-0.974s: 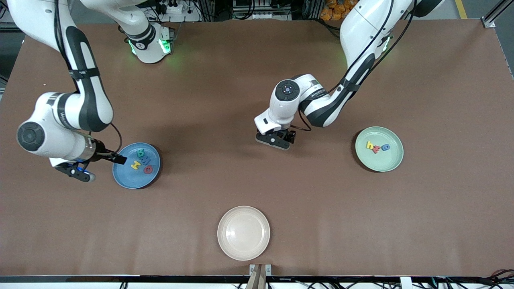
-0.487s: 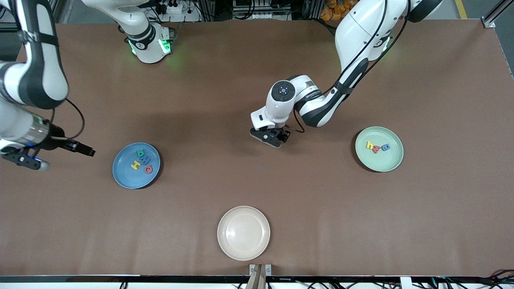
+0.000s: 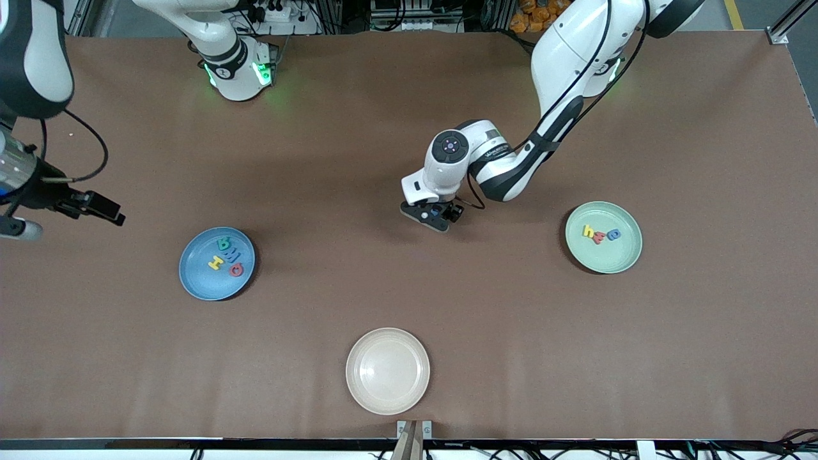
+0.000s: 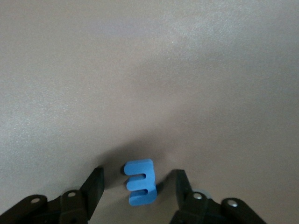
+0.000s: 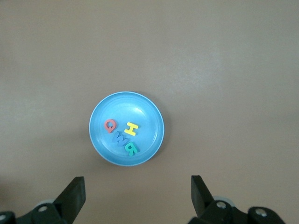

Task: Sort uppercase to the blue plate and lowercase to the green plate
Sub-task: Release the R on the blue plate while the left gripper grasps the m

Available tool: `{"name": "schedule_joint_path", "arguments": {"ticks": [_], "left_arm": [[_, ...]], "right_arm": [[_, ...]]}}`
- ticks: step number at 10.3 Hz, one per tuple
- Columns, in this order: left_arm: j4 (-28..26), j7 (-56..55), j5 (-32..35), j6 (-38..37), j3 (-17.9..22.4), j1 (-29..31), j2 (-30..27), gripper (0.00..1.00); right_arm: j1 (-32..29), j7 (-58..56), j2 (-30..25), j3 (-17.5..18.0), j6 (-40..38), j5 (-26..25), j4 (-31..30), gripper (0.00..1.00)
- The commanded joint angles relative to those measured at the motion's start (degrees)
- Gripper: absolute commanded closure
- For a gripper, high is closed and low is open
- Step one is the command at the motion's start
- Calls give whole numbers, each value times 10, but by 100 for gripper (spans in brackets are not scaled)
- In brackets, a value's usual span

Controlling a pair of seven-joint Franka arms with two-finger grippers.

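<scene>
Brown table (image 3: 409, 287) fills the front view. Round cream plate (image 3: 388, 370) sits bottom centre. Round blue plate (image 3: 216, 263) at lower left carries four foam capitals (image 3: 227, 253); the right wrist view reads them clearly as Q, H, M, R. Pale green plate (image 3: 603, 237) at right carries three small letters (image 3: 600, 234). Left gripper (image 3: 433, 217) is mid-frame, low over the table; only its wrist view shows fingers spread astride a small blue foam m (image 4: 140, 182). Right gripper (image 3: 38, 214) at left edge, fingers spread, rising and drawing away to the left.

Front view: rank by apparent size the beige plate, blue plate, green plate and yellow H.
1. beige plate, though nearest the camera
2. blue plate and green plate, alike
3. yellow H
</scene>
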Motion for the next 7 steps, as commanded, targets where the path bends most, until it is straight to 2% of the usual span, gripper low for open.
{"name": "schedule_joint_path", "arguments": {"ticks": [1,2,4,7], "left_arm": [[-4,2,17,3,-4,3,-2,41],[-3,4,17,3,-4,3,-2,46],[-3,4,17,3,-4,2,-2,59],[-1,4,17,3,-4,1,-2,83]], "right_arm": [[-46,-21,-19,39,-60,-8,40,0],[-48,-31,-19,39,-91,-8,58,0],[-44,-47,-17,40,-100,-8,85,0],[-16,-48,-13,32,-126,-11,108,0]]}}
